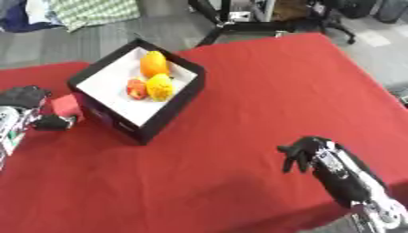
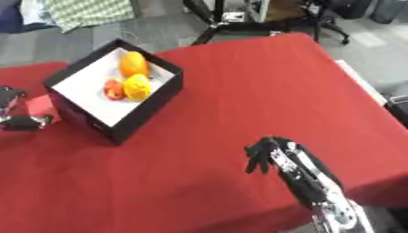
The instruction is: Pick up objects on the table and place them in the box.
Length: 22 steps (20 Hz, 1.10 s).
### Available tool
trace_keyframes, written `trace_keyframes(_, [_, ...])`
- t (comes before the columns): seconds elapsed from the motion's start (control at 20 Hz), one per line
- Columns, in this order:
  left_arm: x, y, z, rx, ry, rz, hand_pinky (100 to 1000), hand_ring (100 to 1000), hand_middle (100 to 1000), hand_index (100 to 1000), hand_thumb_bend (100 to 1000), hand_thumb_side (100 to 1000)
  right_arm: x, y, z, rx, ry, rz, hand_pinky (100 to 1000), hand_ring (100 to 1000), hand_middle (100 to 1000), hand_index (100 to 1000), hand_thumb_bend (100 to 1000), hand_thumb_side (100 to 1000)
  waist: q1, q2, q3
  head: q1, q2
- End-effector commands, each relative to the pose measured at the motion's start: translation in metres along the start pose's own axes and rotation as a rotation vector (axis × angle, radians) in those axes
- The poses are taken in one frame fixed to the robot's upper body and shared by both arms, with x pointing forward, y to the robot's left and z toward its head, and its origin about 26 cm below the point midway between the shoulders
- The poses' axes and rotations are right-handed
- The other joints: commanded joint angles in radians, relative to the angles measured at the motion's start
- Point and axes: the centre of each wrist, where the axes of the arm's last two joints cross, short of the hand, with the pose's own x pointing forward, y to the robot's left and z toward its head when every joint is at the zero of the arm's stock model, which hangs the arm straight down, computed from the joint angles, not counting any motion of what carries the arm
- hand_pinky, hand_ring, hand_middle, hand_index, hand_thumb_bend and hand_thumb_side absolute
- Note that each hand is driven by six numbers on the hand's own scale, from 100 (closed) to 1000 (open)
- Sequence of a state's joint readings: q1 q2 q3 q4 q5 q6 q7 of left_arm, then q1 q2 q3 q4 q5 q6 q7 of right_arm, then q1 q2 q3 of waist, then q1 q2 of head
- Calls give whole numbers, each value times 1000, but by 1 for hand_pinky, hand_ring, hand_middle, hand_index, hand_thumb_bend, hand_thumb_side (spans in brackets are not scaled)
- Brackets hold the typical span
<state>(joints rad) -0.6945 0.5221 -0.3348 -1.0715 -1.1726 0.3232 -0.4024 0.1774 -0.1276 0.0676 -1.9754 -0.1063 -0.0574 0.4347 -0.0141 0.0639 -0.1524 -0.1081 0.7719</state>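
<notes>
Red cloth covers the bench (image 1: pixel 263 91), with grey floor, a checked cloth and black chair legs beyond its far edge; a black box (image 1: pixel 163 113) with a white inside sits on the bench's left part, turned cornerwise to the view. Inside the box lie three things close together: an orange one (image 1: pixel 154 63) toward the far corner, a yellow one (image 1: pixel 160 86) just nearer, and a small red one (image 1: pixel 136 88) touching the yellow one's left side. At the left edge the left hand (image 1: pixel 32 107) is closed around a red block (image 1: pixel 65 106), which sits just beside the box's outer left wall; whether the block touches the wall I cannot tell. Low on the right, the right hand (image 2: pixel 267 154) hangs over bare red cloth, well apart from the box, fingers curled downward and holding nothing.
</notes>
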Motion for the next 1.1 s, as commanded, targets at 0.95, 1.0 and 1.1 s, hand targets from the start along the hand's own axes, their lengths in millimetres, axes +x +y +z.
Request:
trace_keyframes(0.95, [-6, 70, 28, 304, -95, 204, 678, 439, 393, 646, 100, 213, 5, -3, 1, -8, -10, 21, 894, 466, 264, 563, 100, 767, 4, -6, 1, -4, -2])
trace_keyframes(1.0, [-7, 85, 35, 350, -108, 225, 680, 438, 393, 647, 100, 218, 5, -2, 1, -7, -9, 21, 894, 466, 264, 563, 100, 764, 4, -8, 2, -3, -2])
trace_keyframes(1.1, [-5, 109, 49, 413, -142, 270, 683, 444, 400, 656, 100, 231, 5, -2, 1, -5, -7, 20, 894, 466, 264, 563, 100, 761, 4, -10, 4, -3, -2])
